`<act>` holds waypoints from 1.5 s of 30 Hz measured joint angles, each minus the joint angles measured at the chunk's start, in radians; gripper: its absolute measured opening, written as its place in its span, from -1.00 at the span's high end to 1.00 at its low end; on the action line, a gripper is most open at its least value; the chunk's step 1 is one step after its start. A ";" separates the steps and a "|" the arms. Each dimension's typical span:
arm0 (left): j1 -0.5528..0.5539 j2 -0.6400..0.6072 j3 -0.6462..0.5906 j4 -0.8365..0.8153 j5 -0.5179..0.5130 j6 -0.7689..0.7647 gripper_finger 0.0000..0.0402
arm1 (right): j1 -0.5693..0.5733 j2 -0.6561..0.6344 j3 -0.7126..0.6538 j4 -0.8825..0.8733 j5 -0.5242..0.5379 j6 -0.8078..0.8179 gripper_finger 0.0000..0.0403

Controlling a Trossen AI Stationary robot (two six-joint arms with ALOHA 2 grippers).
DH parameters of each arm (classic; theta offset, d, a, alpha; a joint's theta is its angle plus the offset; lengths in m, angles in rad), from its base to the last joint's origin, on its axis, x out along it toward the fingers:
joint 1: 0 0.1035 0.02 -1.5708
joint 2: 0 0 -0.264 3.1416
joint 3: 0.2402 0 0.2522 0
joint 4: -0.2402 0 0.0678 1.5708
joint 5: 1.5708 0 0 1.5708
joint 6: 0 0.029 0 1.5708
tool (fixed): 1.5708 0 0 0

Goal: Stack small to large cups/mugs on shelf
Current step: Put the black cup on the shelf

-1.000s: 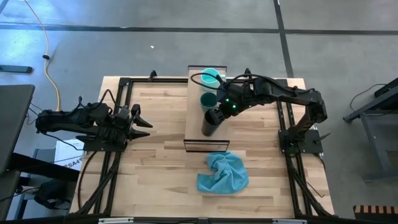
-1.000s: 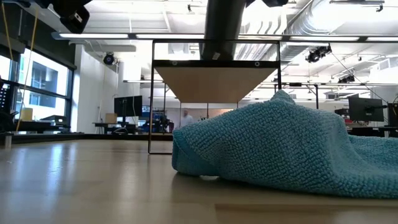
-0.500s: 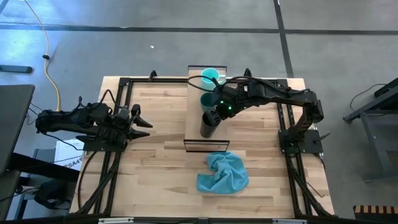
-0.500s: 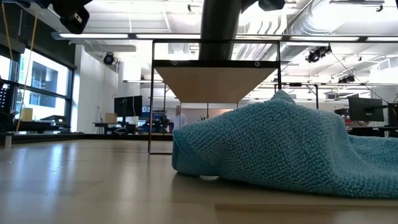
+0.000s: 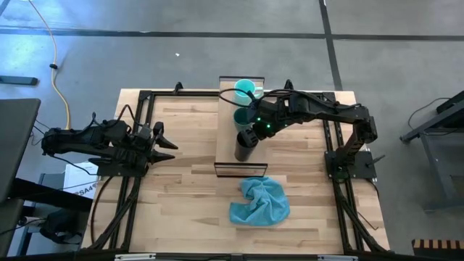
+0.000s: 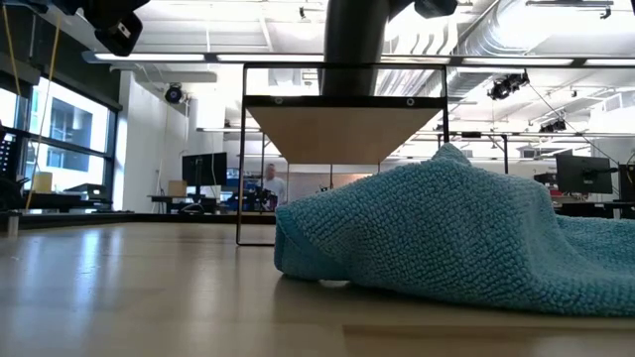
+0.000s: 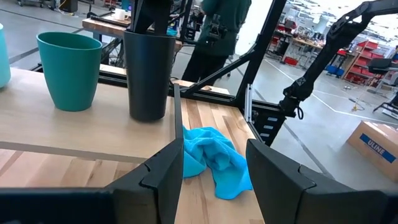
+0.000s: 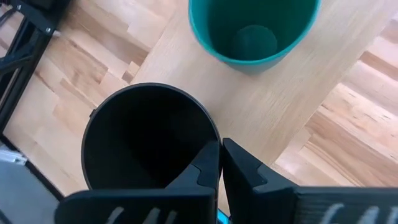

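Three cups stand in a row on the shelf [image 5: 226,148]: the turquoise mug [image 5: 246,88] at its far end, the dark green cup [image 5: 241,116] in the middle, and the taller black cup [image 5: 244,147] nearest. My right gripper [image 5: 251,133] reaches over the shelf from the right and is shut on the black cup [image 8: 149,140]. The green cup [image 8: 252,28] stands just beyond it. My left gripper [image 5: 165,141] waits open over the table's left side, its fingers [image 7: 168,165] pointing at the shelf. My right gripper pinches the black cup's rim [image 8: 216,138] on its right side. One finger [image 8: 205,168] is inside the cup and the other [image 8: 244,165] outside, coming from above. The cup is upright with its base on the shelf [image 6: 342,99].
A crumpled blue cloth [image 5: 259,201] lies on the tabletop just in front of the shelf's near end and fills much of the low view [image 6: 446,228]. Dark frame rails [image 5: 138,145] run along the table's left and right sides. A person walks in the room behind.
My right gripper has shifted a little toward the table's left, keeping its hold on the black cup, which has been lowered onto the shelf. In the room behind, a person has walked across.
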State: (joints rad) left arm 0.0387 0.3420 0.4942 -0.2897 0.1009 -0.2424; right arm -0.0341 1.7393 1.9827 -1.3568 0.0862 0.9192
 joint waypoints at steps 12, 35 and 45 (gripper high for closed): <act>0.000 0.000 0.000 0.000 0.000 0.001 0.19 | 0.000 0.000 0.000 0.004 -0.031 -0.008 1.00; 0.000 0.000 0.000 -0.002 0.000 0.001 0.19 | -0.002 0.000 0.000 0.022 -0.026 -0.020 0.95; 0.000 0.000 0.000 -0.006 0.000 0.002 0.19 | -0.005 0.000 0.000 0.023 -0.026 -0.019 0.84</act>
State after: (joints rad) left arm 0.0388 0.3424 0.4942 -0.2962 0.1013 -0.2400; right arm -0.0395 1.7390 1.9827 -1.3342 0.0601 0.8997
